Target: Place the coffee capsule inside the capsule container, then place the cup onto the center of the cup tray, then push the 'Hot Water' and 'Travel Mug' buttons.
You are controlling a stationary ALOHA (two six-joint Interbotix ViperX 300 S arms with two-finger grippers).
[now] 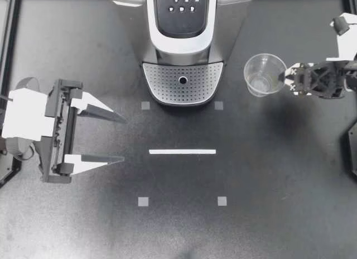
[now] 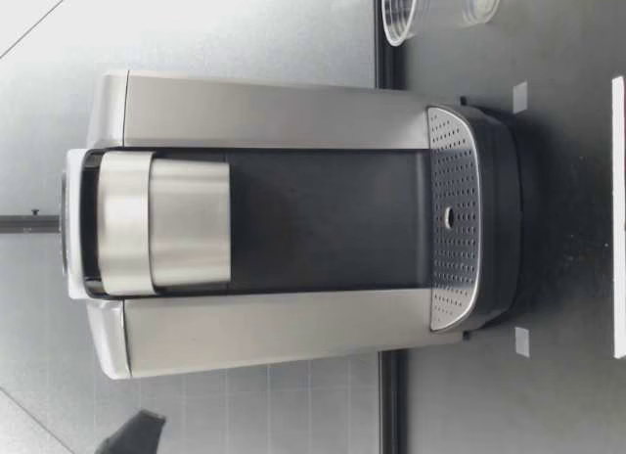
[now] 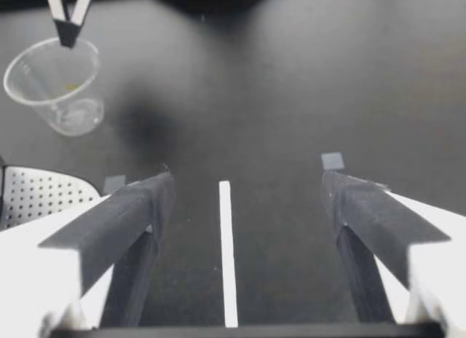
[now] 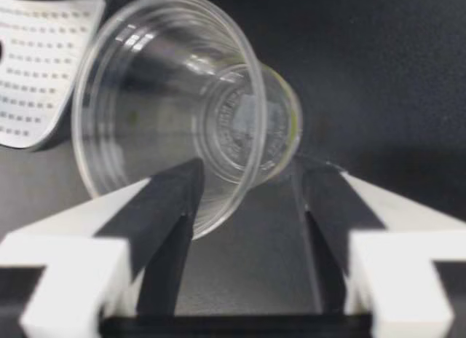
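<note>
Clear plastic cup point(image 1: 261, 73) stands upright, mouth up, just right of the coffee machine point(image 1: 183, 47) and beside its perforated cup tray point(image 1: 164, 80), apart from the tray, not on it yet. We see our right gripper point(image 1: 283, 76) at the cup's right side, tip over the rim. In the right wrist view its fingers point(image 4: 171, 214) are about half closed (a strip of table point(image 4: 247, 280) shows in the gap): one at the rim, the other by the outer wall near the base, the cup's wall running slantwise between them. Both are still closing, so we log it as not yet gripping the cup by its wall. Low view catches only part of the cup, upright beside the machine, base about at the level of the table; whether it fully rests there we can't tell. The button panel point(image 1: 181, 10) sits on the machine's top, facing up. Our left gripper point(image 1: 124, 139) is over the table's left part, well apart from cup and machine, fingers spread wide, holding nothing; in the left wrist view only the white tape line point(image 1: 182, 152) on the table shows between them, with the cup and the right gripper's tips far ahead. That line lies in front of the cup tray, and we count four small grey square markers point(image 1: 143, 201) around it: two just off the tray's front corners, two farther from the machine.
</note>
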